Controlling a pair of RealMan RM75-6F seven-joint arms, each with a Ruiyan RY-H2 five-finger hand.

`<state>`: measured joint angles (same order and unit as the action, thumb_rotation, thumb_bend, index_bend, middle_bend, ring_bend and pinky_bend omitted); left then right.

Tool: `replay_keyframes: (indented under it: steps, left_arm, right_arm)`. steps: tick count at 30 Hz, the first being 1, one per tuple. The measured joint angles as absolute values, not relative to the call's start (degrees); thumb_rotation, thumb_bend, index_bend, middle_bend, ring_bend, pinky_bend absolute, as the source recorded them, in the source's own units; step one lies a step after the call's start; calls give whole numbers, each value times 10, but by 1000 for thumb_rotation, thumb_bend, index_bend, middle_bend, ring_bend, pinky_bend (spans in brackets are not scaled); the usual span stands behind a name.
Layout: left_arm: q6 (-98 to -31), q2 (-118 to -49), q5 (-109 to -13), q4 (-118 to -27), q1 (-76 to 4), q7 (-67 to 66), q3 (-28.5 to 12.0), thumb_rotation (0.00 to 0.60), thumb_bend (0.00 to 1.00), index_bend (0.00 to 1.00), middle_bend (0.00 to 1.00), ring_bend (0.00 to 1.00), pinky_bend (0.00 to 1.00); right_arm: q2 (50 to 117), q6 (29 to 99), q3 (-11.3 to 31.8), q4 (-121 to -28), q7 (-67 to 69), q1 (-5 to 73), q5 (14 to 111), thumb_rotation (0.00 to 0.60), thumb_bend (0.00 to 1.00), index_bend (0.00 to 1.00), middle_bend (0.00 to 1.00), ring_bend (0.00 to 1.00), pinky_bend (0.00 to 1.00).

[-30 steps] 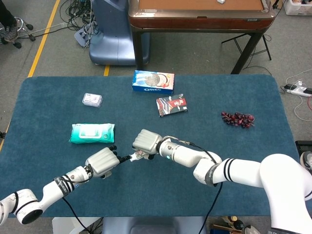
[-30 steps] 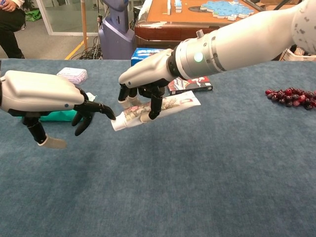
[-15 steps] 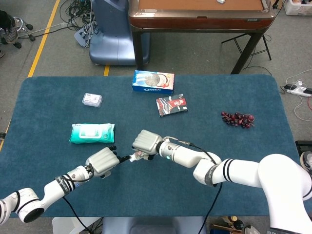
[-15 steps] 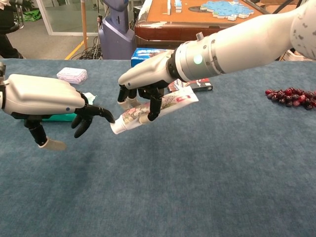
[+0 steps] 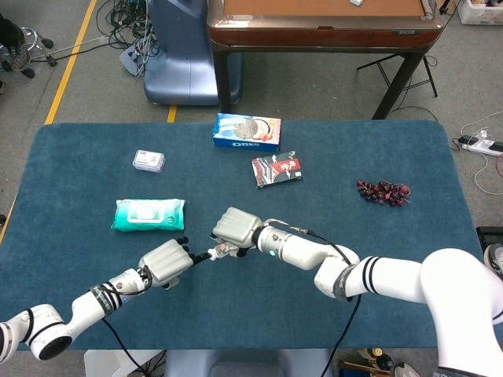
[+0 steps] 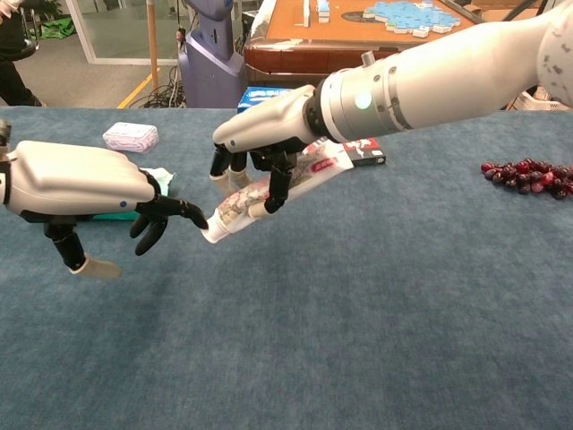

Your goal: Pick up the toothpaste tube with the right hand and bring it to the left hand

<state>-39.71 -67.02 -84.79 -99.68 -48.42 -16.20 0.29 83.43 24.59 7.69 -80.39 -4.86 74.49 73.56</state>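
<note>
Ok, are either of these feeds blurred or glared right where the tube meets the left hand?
Chest view: sharp, no glare; the white printed toothpaste tube in the right hand shows clearly, its cap end at the left hand's fingertips; soft shadows on the blue cloth. Head view: evenly lit, but the tube is small and mostly hidden under the right hand.

Head view: looking steeply down over the whole table. Chest view: looking forward and down at a slant from above its surface; both are sharing the tabletop.
</note>
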Motion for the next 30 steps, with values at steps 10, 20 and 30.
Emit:
replay_keyframes:
  steps: [10,20,30]
  left_arm:
    - [-400,-673,-847,-991,-487,-157,5,600,270,120,482,426,179]
    - [-397,-669,-850,-995,-490,-153,11,600,270,120,482,426,179]
    - [-396,-665,-855,-999,-492,-146,17,600,270,120,482,426,179]
  right_arm:
    - [835,242,77,-806,-17,741,749,600,1000,1000,880,821,666]
    - [839,246,80,-802,28,737,779,600,1000,1000,885,829,666]
    - [843,264,81,-797,88,732,822,600,1000,1000,891,832,666]
